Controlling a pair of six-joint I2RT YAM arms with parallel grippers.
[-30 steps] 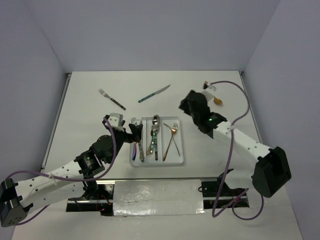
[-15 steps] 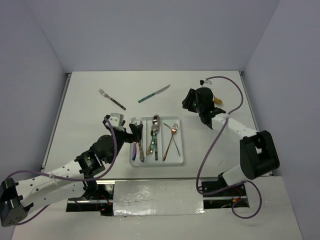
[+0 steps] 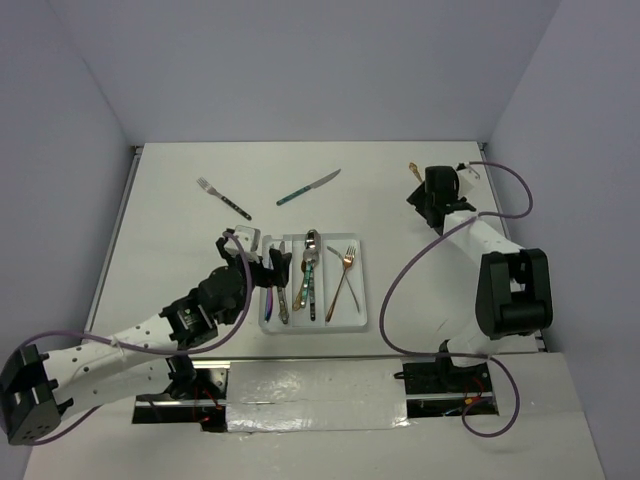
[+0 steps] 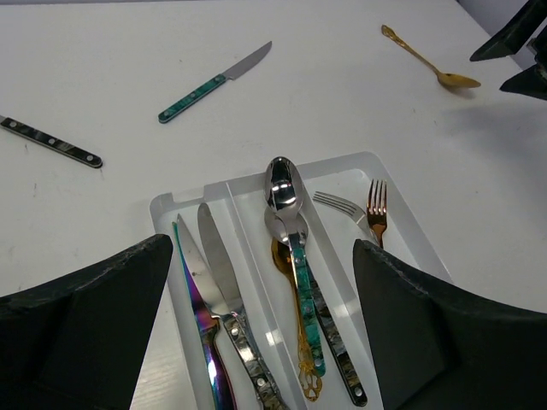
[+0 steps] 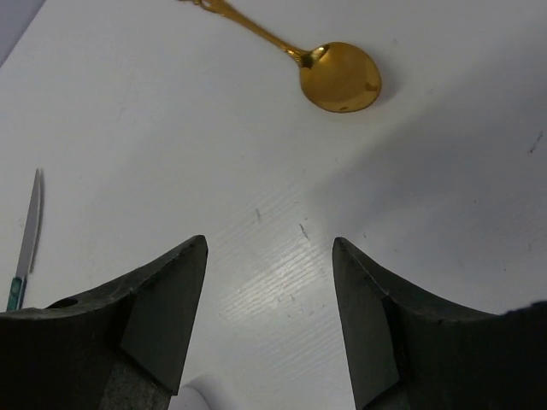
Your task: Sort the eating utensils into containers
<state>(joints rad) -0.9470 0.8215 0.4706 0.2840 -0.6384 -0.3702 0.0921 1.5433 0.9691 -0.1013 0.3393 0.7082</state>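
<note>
- The dark-handled fork lies loose on the table. Its long axis is diagonal, with the tines far-left and the handle near-right. The left wrist view catches only its handle.
- The left gripper hovers above the far-left end of the white tray. Its jaws are spread wide and hold nothing. In its own view the two fingers frame the tray.
- The teal-handled knife lies beyond the tray, apart from it. It is also diagonal, with the blade far-right and the handle near-left.
- The tray's three compartments run near to far.
  - Left compartment: an iridescent purple knife and a silver knife lie side by side, blades pointing away from the arms.
  - Middle compartment: a teal-handled silver spoon lies over a gold-handled piece, with the bowls at the far end.
  - Right compartment: a silver fork and a copper fork have their tines at the far end, and they cross in the top view.
- The loose gold spoon lies on the table at far right. The top view shows only its handle end, while the right wrist view shows the bowl hollow-up, with the handle running off the upper-left.
- The right gripper is also spread wide and empty. It sits just short of that spoon without touching it.
</note>
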